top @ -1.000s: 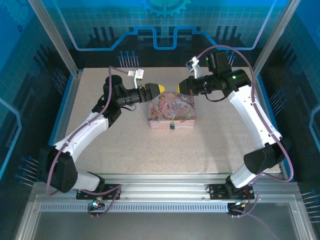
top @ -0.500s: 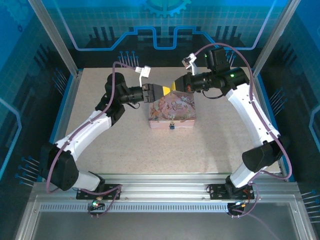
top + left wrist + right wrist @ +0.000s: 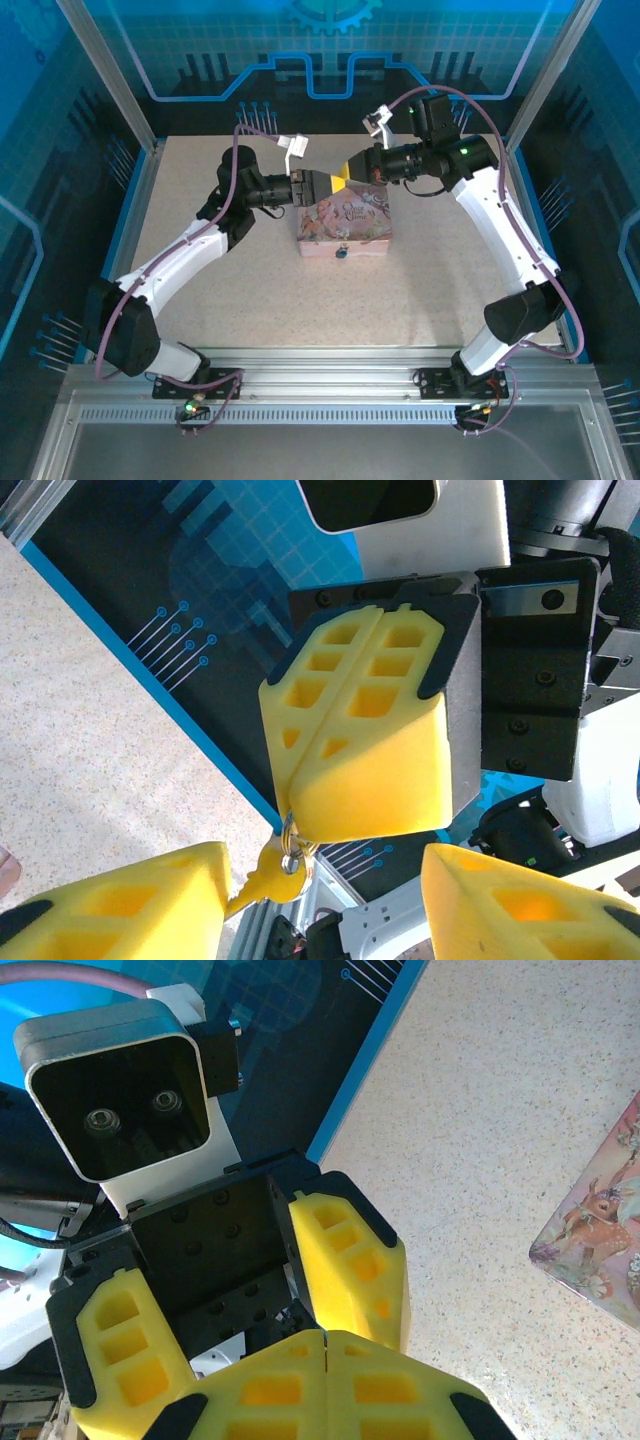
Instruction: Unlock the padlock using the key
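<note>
**Key handover in the air above the tin**

The right gripper [image 3: 300, 825] was pressed fully shut, pinching the ring [image 3: 290, 845] from which the small brass key [image 3: 272, 882] dangled. The left gripper [image 3: 320, 880] faced it with jaws spread wide, one finger on either side of the key and nothing in its hold. A good transfer probably called for the left jaws to close squarely on the key's head, leaving the blade free and pointing outward, before the right released; a grip on the loose ring alone would let the key swing. The two met over the far edge of the pink tin [image 3: 343, 222], whose near face carried the padlock [image 3: 343, 251]. The tin sat mid-table on a speckled beige table [image 3: 250, 290], enclosed by blue printed panels [image 3: 200, 50].
</note>
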You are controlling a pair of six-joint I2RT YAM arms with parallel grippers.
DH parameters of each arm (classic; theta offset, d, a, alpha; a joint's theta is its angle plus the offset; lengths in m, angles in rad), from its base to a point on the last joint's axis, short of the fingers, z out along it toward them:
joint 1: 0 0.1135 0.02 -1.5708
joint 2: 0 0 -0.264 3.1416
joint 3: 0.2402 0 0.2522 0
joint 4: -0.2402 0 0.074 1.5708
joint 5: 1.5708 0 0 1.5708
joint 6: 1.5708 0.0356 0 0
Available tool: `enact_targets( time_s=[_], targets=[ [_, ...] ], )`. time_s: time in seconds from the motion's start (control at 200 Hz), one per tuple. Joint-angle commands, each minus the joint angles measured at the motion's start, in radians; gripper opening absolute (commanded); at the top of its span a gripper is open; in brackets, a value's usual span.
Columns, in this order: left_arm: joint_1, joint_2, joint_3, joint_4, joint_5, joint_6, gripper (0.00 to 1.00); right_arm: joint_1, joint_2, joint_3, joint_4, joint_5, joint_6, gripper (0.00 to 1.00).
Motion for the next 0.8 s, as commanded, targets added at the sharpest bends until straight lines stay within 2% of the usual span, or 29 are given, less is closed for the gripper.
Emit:
enact_targets(
  time_s=[0.0,0.175,0.52,0.795],
  targets=[
    [-0.005,0.006,0.037,0.029,0.021,0.021,0.49,0.012,0.004,0.012,0.011,-0.033,0.012,0.00],
    [-0.004,0.002,0.037,0.007,0.016,0.040,0.39,0.010,-0.002,0.003,0.013,-0.030,0.010,0.00],
    [-0.004,-0.008,0.029,-0.031,0.013,0.067,0.27,0.001,-0.016,-0.026,0.032,-0.029,0.022,0.00],
    [-0.006,-0.009,0.014,-0.028,0.006,0.063,0.27,-0.004,-0.033,-0.027,0.051,-0.040,0.039,0.00]
  ],
)
